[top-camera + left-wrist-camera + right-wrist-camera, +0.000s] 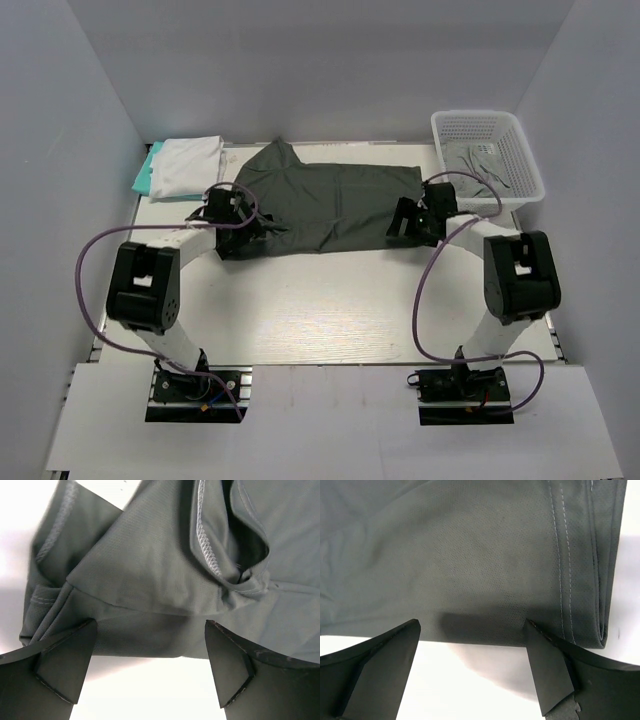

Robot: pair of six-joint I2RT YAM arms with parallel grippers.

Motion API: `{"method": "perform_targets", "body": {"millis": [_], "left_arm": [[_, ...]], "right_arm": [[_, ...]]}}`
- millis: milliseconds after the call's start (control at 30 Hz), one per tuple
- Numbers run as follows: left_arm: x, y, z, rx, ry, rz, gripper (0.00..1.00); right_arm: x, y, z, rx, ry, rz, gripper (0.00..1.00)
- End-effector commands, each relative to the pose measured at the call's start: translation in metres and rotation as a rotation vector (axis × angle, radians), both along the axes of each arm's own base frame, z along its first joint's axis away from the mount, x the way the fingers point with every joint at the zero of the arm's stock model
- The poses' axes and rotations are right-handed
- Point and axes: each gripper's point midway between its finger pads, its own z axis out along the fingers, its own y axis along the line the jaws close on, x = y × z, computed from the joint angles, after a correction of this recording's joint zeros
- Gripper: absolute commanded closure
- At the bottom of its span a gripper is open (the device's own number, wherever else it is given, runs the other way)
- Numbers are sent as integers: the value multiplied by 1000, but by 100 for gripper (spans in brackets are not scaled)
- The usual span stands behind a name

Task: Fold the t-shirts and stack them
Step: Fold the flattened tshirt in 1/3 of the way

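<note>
I am seeing the charcoal t-shirt (480, 555) as matt, finely pitted knit cloth with pale stitching. My fingers (370, 672) are looking like dull black plastic; the table (450, 695) is matt white.

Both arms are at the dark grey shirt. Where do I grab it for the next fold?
Pinch the dark grey shirt by its near edge, at both ends, coming in low from the arms' side. It lies flat, with that edge right at the open left gripper and right gripper.

Plain pale walls (320, 60) (evenly lit) enclose a white table (330, 310) on three sides.
</note>
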Motion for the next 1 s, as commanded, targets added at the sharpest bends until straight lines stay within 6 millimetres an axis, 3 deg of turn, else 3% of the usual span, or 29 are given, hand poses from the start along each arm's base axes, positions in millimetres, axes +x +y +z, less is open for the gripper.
{"method": "perform_targets", "body": {"millis": [0, 33, 67, 167, 200, 233, 267, 367, 500, 600, 767, 967], "left_arm": [[-85, 23, -38, 69, 219, 61, 0], [-102, 25, -42, 69, 239, 69, 0], [-107, 28, -31, 67, 207, 86, 0], [-137, 31, -26, 68, 228, 87, 0], [-137, 31, -12, 52, 181, 96, 0], [-144, 32, -10, 46, 178, 106, 0], [-148, 28, -6, 23, 170, 95, 0], [-153, 18, 18, -45, 80, 39, 0], [-138, -2, 64, -125, -75, -74, 0], [-129, -12, 85, -146, -156, -140, 0], [-121, -36, 77, -191, -109, -245, 0], [-122, -55, 52, -209, -29, -294, 0]], "right_arm": [[-86, -15, -43, -23, 229, -35, 10], [-92, -16, -39, -21, 219, -37, 10], [-117, -19, -46, -30, 248, -27, 10], [-131, -13, -31, -5, 209, 1, 10], [-148, -15, -35, -12, 244, 14, 10], [-151, -11, -22, 6, 192, 32, 10], [-160, -11, -23, 7, 202, 42, 10], [-157, -5, 2, 20, 120, 84, 10], [-144, 6, 44, 52, 15, 147, 10], [-134, 13, 69, 90, -70, 168, 10], [-123, 16, 83, 110, -130, 174, 10], [-117, 12, 75, 78, -105, 154, 10]]}}
